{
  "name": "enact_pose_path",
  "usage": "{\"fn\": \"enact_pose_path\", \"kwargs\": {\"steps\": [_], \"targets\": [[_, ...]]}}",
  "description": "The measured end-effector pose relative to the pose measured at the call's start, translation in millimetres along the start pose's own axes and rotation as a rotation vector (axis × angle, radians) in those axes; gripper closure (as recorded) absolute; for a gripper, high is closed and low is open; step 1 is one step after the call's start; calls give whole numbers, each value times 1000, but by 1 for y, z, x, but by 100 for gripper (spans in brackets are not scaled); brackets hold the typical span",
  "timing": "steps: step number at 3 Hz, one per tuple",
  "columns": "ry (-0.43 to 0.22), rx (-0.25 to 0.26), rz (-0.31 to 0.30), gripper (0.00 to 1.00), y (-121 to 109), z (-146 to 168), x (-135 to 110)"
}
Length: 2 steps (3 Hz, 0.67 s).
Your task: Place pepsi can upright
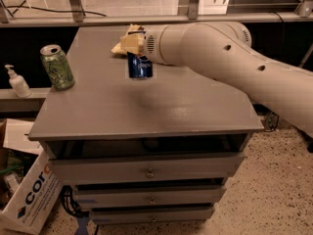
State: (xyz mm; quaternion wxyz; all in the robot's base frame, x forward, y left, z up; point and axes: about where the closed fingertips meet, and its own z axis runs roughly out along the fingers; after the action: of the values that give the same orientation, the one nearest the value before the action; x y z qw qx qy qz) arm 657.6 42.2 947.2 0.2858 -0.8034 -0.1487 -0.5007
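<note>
Item one: the gripper [138,53] is over the back middle of the grey cabinet top [146,116], at the end of the white arm [230,58], which reaches in from the right. The thick wrist covers most of it.

Item two: the pepsi can [140,67] hangs in the gripper, upright, with its blue side toward the camera. Its upper end shows above the gripper's fingers, which close around its middle, so the jaws are clenched on the can. A soft shadow lies on the top nearer the front edge, apart from the can's base, which suggests the can is off the surface. Whether the base touches cannot be confirmed.

Item three: a crumpled tan packet [126,42] lies just behind the can, partly hidden by the wrist.

Item four: a green can [57,66] stands upright near the left edge of the cabinet top, well apart from the pepsi can.

Item five: drawers [149,169] with small knobs sit below the top. A white pump bottle [18,81] stands on a ledge to the left, and a cardboard box [29,195] leans on the floor at lower left.
</note>
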Motion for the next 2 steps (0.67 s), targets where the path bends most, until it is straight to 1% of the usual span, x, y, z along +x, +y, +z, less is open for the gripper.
{"fn": "enact_pose_path", "kwargs": {"steps": [1, 2], "targets": [[38, 54, -109, 100, -1, 15, -10], [86, 105, -219, 100, -8, 25, -17]]}}
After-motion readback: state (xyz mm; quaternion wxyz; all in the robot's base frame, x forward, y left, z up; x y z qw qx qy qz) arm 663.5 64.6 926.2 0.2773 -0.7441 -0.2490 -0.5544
